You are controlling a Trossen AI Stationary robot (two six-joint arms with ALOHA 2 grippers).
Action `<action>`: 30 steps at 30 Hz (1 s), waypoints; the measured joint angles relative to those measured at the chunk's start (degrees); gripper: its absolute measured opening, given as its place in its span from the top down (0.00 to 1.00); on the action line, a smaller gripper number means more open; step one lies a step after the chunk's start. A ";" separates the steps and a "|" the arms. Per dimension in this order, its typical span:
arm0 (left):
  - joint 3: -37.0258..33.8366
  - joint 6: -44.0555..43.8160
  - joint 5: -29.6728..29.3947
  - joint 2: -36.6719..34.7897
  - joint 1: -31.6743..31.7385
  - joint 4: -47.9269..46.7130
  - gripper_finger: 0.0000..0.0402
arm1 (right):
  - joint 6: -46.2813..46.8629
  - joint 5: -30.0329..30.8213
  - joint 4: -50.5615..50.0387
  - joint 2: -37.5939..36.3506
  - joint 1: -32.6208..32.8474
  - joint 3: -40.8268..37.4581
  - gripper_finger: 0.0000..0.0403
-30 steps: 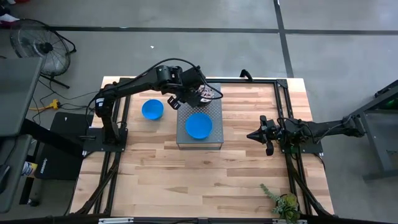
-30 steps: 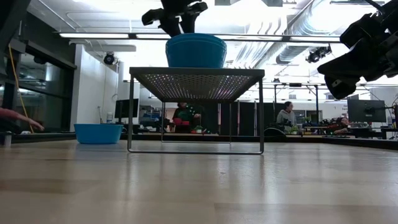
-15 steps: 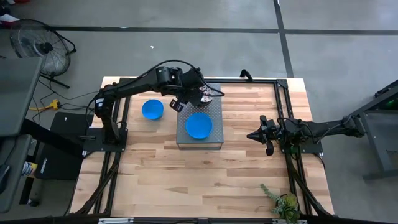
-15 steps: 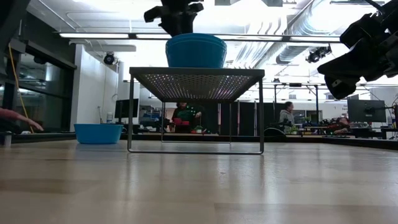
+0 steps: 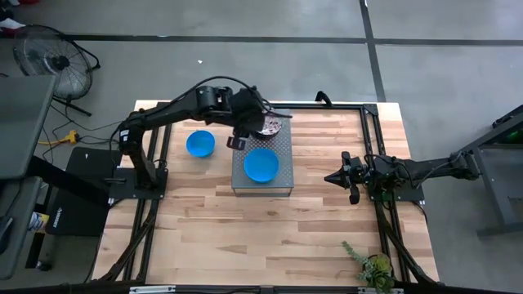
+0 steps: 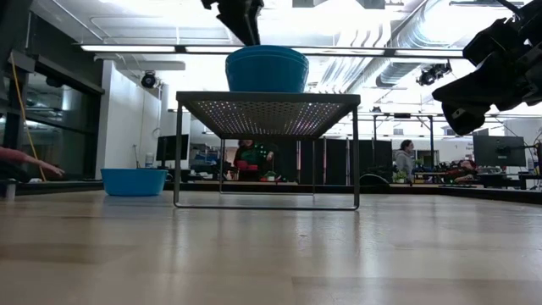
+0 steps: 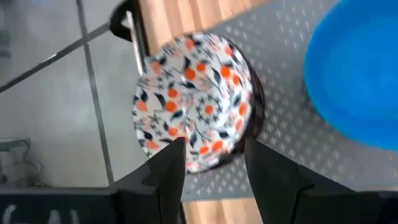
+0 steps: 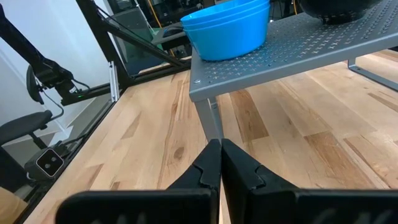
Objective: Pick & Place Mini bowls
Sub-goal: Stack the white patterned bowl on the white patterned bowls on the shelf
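Observation:
A grey perforated stand (image 5: 245, 186) sits mid-table. A stack of blue mini bowls (image 5: 261, 164) rests on its top and hides what lies behind it in the low view (image 6: 267, 69). A white mini bowl with a red-and-dark floral pattern (image 5: 273, 125) sits on the stand's far end, mouth up (image 7: 193, 102). Another blue mini bowl (image 5: 200, 144) stands on the table left of the stand. My left gripper (image 7: 214, 149) hovers open above the patterned bowl's left side. My right gripper (image 5: 331, 176) waits shut at the table's right, clear of the stand.
Black frame rails (image 5: 369, 131) run along the table's far and right sides. A small plant (image 5: 372, 265) stands at the near right corner. A person's hand (image 6: 30, 161) shows beyond the table's left edge. Bare wood lies in front of the stand.
My left gripper has rolled at the wrist and risen a little over the stand's far left corner; in the low view it has climbed to the picture's top. The patterned bowl now shows more fully beside it.

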 joint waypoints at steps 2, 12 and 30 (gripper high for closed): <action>-0.03 -1.37 -0.30 -0.02 0.00 1.71 0.60 | -0.01 0.00 0.01 0.00 0.01 0.01 1.00; -7.95 -1.71 -3.23 -4.28 -0.01 12.82 0.60 | 0.00 0.02 0.01 0.02 0.00 0.00 1.00; -39.31 -5.83 -2.27 -17.83 2.35 49.96 0.60 | 0.00 0.01 0.01 0.87 -0.01 0.01 1.00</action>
